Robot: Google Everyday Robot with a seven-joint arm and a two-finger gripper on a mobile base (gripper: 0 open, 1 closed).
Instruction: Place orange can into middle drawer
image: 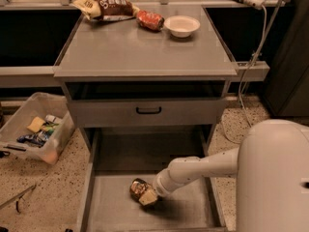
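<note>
We note the crushed, dented gold-orange metal drink can (139,189) inside the wide grey metal drawer with low side walls (116,207). The can lies tilted on its side, low over the drawer's flat floor, a little left of the floor's middle and towards the front half. Its shiny dented body faces up and left. We cannot tell whether it rests on the floor or sits just above it. The drawer stands pulled fully out, its floor bare around the can. The robot's pale gripper (148,196) is at the can's lower right side, touching it.
</note>
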